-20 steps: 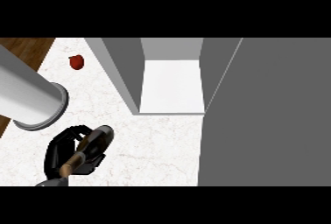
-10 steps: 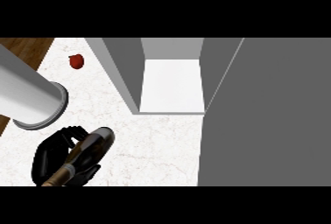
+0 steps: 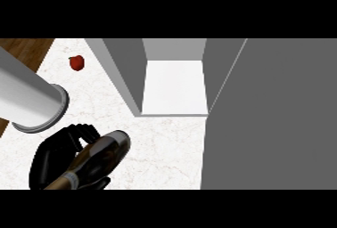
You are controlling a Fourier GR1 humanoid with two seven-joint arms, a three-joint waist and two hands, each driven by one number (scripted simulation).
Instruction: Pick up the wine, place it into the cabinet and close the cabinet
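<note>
Right now my left robot hand (image 3: pixel 56 156) has its black fingers curled round the wine (image 3: pixel 99 156), a dark glossy bottle with a paler neck end pointing toward the lower edge of the view. It sits low at the left, over the worktop (image 3: pixel 164 142), and I cannot say for sure whether the bottle is lifted clear of the surface or touching it. My right robot hand does not show.

So the pick-up looks done or nearly so; putting the bottle inside and shutting the door are both left. The cabinet (image 3: pixel 174 84) stands open ahead and to the right, its pale flat floor bare between grey walls, with the broad smooth grey door (image 3: pixel 276 116) swung out at the right.

The worktop is white, faintly veined stone. A small red object (image 3: pixel 77 63) lies far back at the left.
</note>
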